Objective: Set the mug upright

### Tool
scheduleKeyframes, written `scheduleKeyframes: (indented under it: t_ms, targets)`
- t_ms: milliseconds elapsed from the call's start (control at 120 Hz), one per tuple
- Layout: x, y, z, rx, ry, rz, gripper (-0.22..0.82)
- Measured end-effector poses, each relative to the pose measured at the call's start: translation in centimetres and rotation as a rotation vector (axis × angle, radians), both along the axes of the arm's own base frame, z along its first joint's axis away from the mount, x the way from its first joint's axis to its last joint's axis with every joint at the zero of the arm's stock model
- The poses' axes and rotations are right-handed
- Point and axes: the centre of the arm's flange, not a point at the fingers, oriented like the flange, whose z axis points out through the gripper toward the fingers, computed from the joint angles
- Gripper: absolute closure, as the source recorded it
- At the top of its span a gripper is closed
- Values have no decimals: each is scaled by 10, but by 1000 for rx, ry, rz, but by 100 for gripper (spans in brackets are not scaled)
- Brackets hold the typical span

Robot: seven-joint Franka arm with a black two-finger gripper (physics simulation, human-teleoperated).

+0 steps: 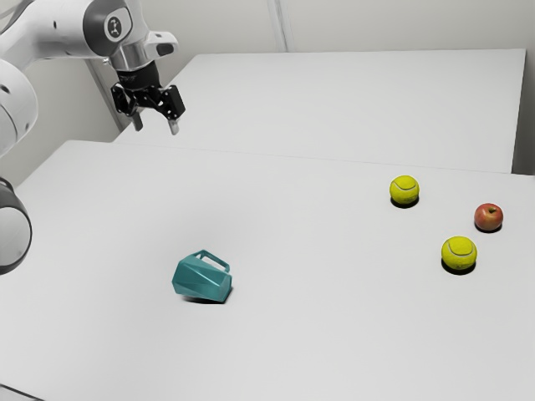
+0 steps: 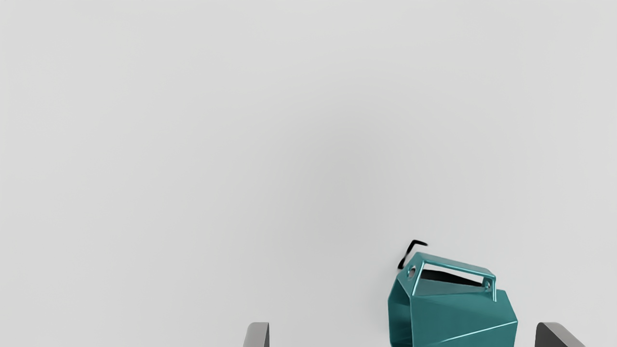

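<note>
Gripper (image 1: 156, 128): jaws parted, empty, held high above table (image 1: 318, 342), presumably for approach clearance. Mug (image 1: 203, 277): below gripper, lying on its side, handle raised; faceted wall likely checks rolling. Well out from gripper, toward the exterior view's right: tennis ball (image 1: 405, 189), second tennis ball (image 1: 459, 252), apple (image 1: 489, 217); working room seems ample.

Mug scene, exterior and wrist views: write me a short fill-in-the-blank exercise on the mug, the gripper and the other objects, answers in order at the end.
The teal mug is not upright: it lies on its ____.
The gripper holds nothing, and its fingers are ____, not shut.
The number of tennis balls on the table is ____.
Of the exterior view's left and right edges, the apple is nearer the ____ one.

Missing words: side; open; two; right
</note>
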Motion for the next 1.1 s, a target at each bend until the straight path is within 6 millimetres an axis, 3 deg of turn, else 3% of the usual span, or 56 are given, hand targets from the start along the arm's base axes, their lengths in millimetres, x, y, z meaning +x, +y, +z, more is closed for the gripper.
scheduleKeyframes:
  t_ms: [217, 267, 417, 542, 842, 1100]
  targets:
    - [-1, 3, -2, -7, -3, 2, 0]
    - [-3, 0, -11, -18, 7, -1, 0]
    - [-52, 11, -46, -60, 48, 31, 0]
    - [-84, 39, -80, -151, 44, 106, 0]
    - [-136, 117, -152, -453, -12, 276, 0]
    - [-180, 182, -193, -629, -112, 358, 0]
